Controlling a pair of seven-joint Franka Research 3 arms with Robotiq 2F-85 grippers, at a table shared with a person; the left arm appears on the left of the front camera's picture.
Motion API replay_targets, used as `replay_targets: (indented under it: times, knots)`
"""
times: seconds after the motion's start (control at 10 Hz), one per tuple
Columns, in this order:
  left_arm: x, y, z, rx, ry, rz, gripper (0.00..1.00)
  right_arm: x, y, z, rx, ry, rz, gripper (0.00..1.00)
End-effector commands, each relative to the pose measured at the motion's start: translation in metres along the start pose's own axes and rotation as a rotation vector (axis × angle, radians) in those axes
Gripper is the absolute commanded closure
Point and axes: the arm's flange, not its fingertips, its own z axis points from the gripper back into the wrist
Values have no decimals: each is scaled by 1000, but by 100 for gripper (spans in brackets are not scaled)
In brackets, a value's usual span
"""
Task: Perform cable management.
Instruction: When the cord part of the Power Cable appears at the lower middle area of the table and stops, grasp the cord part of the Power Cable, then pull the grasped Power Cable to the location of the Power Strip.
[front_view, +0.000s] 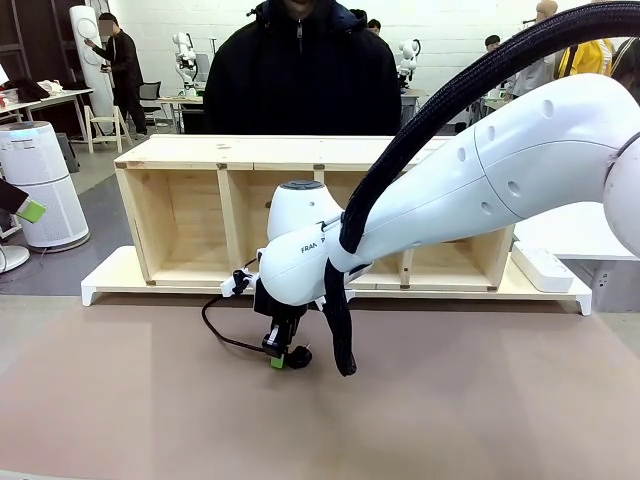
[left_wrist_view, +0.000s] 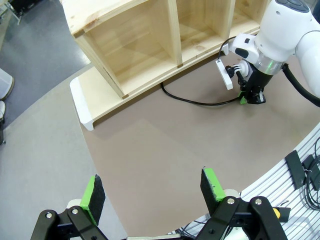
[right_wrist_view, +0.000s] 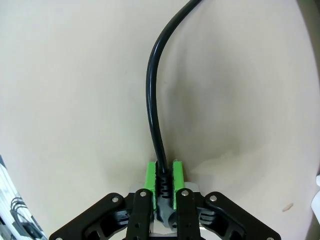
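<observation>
A: Left gripper (left_wrist_view: 152, 187)?
B: Fingers spread wide, nothing between them, above the table (left_wrist_view: 165, 145) near its left edge.
A: Right gripper (right_wrist_view: 164, 172)?
B: Mid-table, pads pinched on the cable (right_wrist_view: 152, 90) at its plug end. Cord curves away to the wooden shelf (front_view: 250, 152) at the far edge.

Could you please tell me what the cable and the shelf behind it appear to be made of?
The cable: probably rubber or plastic sheathing, smooth black with a faint sheen, bending freely. The shelf: pale, seemingly unfinished wood, perhaps pine, with visible grain.
</observation>
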Motion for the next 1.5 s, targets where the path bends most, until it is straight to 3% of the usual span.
replay_targets:
  times: [0.0,0.9,1.0,1.4]
  knots:
    - [2,2,-2,5,-9,0,0,3,0,3,21,19,17,100]
    - [2,2,-2,5,-9,0,0,0,0,0,0,0,0,100]
    - [2,2,-2,5,-9,0,0,0,0,0,1,5,0,84]
    - [2,2,-2,5,-9,0,0,-53,48,2,-24,40,15,84]
